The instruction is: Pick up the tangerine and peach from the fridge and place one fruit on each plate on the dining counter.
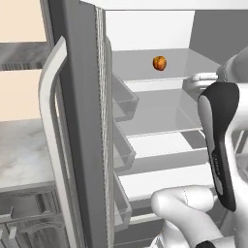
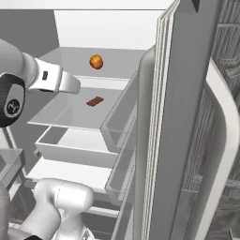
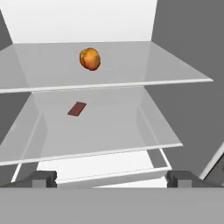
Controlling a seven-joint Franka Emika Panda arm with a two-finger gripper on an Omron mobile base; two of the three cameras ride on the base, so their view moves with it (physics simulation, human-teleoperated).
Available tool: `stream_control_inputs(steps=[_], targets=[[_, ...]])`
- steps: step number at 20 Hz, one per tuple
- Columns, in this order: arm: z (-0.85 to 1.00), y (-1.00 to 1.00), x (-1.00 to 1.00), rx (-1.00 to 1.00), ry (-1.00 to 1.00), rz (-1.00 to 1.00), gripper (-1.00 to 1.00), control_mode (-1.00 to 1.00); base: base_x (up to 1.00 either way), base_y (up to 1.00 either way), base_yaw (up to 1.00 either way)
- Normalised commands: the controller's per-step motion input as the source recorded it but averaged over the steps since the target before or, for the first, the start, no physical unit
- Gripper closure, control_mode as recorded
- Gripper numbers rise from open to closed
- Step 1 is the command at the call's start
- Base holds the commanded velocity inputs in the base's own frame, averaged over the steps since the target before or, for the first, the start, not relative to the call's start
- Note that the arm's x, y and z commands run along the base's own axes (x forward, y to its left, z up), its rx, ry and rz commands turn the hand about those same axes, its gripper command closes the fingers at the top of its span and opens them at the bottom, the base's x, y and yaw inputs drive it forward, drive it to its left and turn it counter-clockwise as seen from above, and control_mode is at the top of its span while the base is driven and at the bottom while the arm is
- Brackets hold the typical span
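Observation:
The fridge stands open, its white shelved interior ahead of me. A round orange fruit with a red blush, the peach, rests on the upper glass shelf. The tangerine, the plates and the dining counter are out of view. My gripper is open, its two dark fingertips spread wide and holding nothing. It hovers in front of the shelves, below the peach and well short of it. My white hand reaches in from the left at upper-shelf height.
A small flat brown bar lies on the middle glass shelf. Clear door bins line the left door, and a drawer sits below the shelves. The right door with its curved handle stands close by. A marbled wall counter lies to the left.

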Motion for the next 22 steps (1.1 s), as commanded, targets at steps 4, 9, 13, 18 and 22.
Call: stream_control_inputs(steps=[4, 9, 13, 18, 22], targets=[[-0.03, 0.00, 0.58, 0.00, -0.02, 0.04, -1.00, -1.00, 0.00, 0.00, 0.00], [0.00, 0.00, 0.97, 0.00, 0.04, 0.02, -1.00, -1.00, 0.00, 0.00, 0.00], [0.00, 0.04, 1.00, 0.00, 0.00, 0.00, -1.00, -1.00, 0.00, 0.00, 0.00], [0.00, 0.15, 1.00, 0.00, 0.00, 0.00, -1.00, -1.00, 0.00, 0.00, 0.00], [-0.02, 0.02, 0.96, 0.00, 0.00, 0.00, -1.00, -1.00, 0.00, 0.00, 0.00]])
